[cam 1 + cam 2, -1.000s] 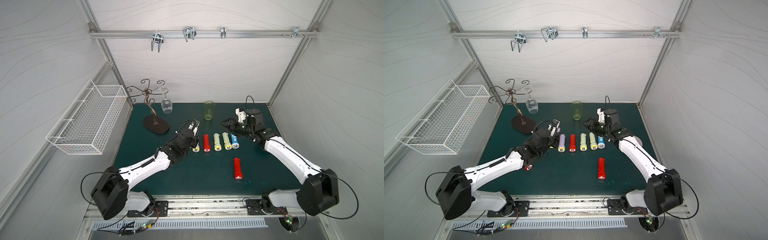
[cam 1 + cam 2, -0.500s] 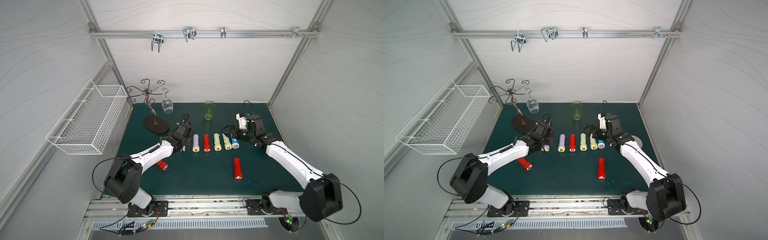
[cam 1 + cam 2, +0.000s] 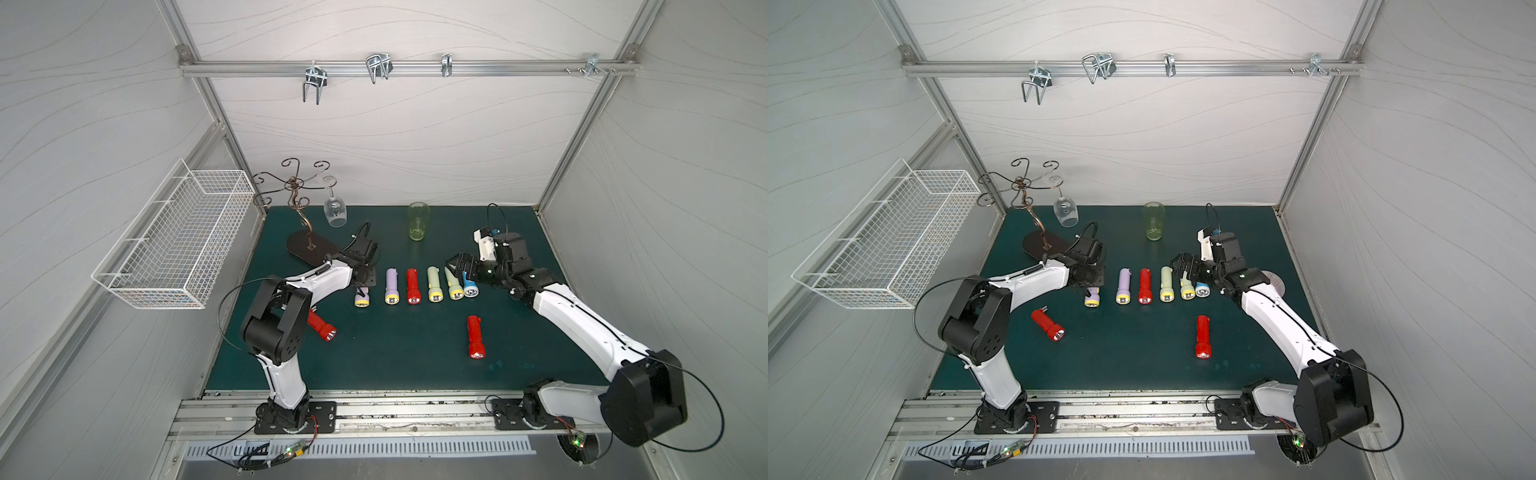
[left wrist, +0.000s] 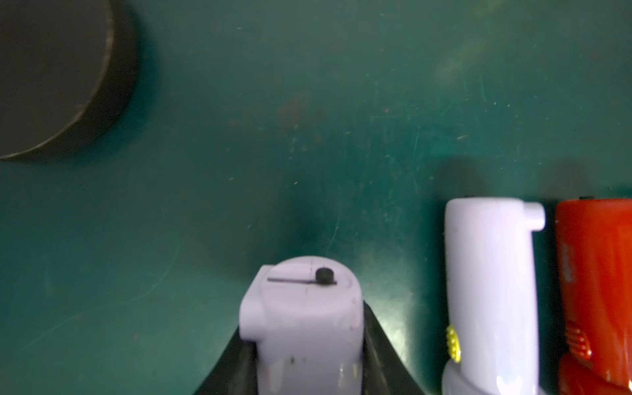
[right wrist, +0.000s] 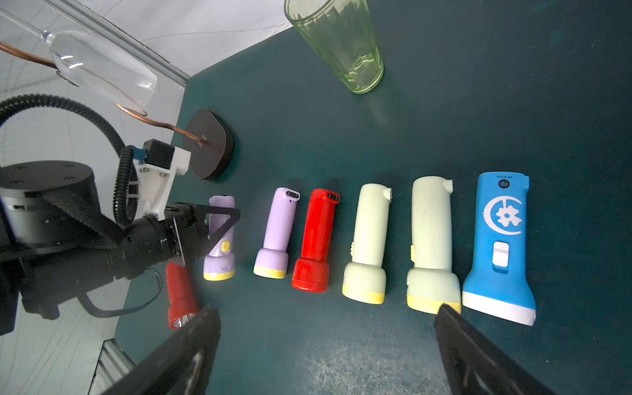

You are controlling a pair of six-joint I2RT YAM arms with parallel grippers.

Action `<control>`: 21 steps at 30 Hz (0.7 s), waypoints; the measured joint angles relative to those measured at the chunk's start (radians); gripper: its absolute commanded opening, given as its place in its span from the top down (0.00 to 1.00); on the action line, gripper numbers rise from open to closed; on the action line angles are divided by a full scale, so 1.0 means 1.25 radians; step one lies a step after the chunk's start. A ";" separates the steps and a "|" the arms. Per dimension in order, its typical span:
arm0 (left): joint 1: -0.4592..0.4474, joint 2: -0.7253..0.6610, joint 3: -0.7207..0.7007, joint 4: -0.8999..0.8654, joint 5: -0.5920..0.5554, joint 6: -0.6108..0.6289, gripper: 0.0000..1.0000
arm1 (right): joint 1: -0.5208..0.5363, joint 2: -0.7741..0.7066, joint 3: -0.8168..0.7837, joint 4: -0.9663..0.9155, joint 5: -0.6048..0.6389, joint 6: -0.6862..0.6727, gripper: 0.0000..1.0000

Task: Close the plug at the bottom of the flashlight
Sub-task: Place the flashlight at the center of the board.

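Left gripper (image 3: 364, 286): closed narrow around the body of the held lilac flashlight (image 3: 361, 298), at the left end of the row, centre-left in both top views. The flashlight is on or just above the green mat (image 3: 395, 357); cannot tell which.

Long axis runs up-down in the frame. The yellow lens end points to the bottom edge. The tail end points to the top edge and is hidden under the wrist in the top views.

Left wrist view: the tail face sticks out past the fingers (image 4: 378, 345). A small black plug (image 4: 324, 275) sits on that face, with a thin dark strap beside it. It looks slightly proud; cannot tell if it is fully home.

Right gripper (image 3: 460, 266): jaws spread wide and empty, hovering at the right end of the row near the tail of the blue flashlight (image 3: 470, 287).

Key relation: the plug lies left of the right gripper in the frame, well apart. The second lilac flashlight (image 3: 391, 286), the red flashlight (image 3: 412, 286) and two pale ones lie between.

Judgement: the right arm is the free one. It would have to travel left along the top-of-frame side of the row, then press along the long axis toward the lens while the left gripper braces. Risk: clipping the tails of the row on the way.
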State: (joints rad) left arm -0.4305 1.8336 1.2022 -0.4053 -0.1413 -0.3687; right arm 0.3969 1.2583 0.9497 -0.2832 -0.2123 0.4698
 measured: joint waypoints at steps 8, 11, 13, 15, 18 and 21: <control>-0.001 0.103 0.107 -0.051 0.039 0.005 0.97 | 0.000 -0.001 0.000 -0.016 0.035 0.000 0.01; -0.001 0.127 0.122 -0.067 0.043 0.005 0.87 | -0.004 -0.001 0.000 -0.020 0.043 0.000 0.01; 0.000 0.132 0.130 -0.075 0.045 0.005 0.75 | -0.005 -0.001 0.000 -0.021 0.047 0.000 0.01; 0.000 0.133 0.134 -0.083 0.045 0.005 0.61 | -0.005 -0.001 0.000 -0.022 0.052 -0.001 0.01; 0.000 0.136 0.141 -0.096 0.044 0.006 0.49 | -0.005 -0.001 0.000 -0.027 0.057 -0.004 0.01; -0.001 0.136 0.146 -0.107 0.044 0.004 0.36 | -0.005 -0.002 0.000 -0.030 0.060 -0.006 0.01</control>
State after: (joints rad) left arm -0.4313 2.0041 1.3853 -0.5392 -0.0868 -0.3634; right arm 0.3901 1.2564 0.9501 -0.3210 -0.1368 0.4622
